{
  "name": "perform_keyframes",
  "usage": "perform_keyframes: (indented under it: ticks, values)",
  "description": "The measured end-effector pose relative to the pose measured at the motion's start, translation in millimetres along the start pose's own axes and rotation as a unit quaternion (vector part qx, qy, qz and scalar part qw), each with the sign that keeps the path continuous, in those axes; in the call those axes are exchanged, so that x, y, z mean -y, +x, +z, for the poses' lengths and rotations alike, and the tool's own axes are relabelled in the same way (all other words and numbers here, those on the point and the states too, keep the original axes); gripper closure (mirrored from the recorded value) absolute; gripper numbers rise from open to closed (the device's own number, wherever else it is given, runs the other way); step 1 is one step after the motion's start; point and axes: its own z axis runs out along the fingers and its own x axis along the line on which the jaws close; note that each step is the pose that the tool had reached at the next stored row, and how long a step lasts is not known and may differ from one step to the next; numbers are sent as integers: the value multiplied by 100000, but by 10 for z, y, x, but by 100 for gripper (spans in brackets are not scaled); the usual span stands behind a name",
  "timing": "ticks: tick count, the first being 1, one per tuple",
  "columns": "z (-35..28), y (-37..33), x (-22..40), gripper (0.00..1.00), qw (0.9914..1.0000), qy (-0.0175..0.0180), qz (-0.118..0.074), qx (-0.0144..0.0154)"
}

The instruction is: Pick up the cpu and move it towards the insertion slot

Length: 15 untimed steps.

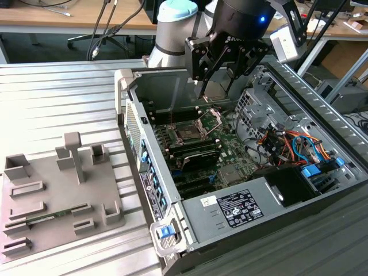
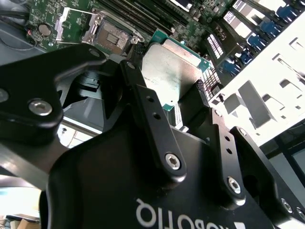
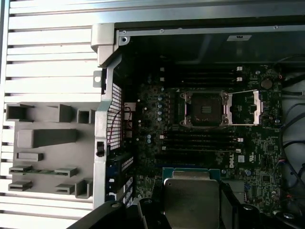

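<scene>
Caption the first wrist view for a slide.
Gripper holding the cpu above the motherboard, short of the open insertion slot.

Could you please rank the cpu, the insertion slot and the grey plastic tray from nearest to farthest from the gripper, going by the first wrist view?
1. The cpu, held in the gripper.
2. The insertion slot, on the motherboard inside the case.
3. The grey plastic tray, outside the case on the ribbed table.

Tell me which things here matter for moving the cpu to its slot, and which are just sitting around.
In the job:
- cpu, clamped in the gripper
- insertion slot, retaining plate swung open

Lying about:
- grey plastic tray beside the computer case
- memory stick in the tray
- cable bundle inside the case
</scene>
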Motion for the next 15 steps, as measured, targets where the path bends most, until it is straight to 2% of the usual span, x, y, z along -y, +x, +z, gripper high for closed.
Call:
perform_keyframes:
  ticks: [15]
  values:
    - [0, -94, 2, 45, 100000, 2, -2, 1]
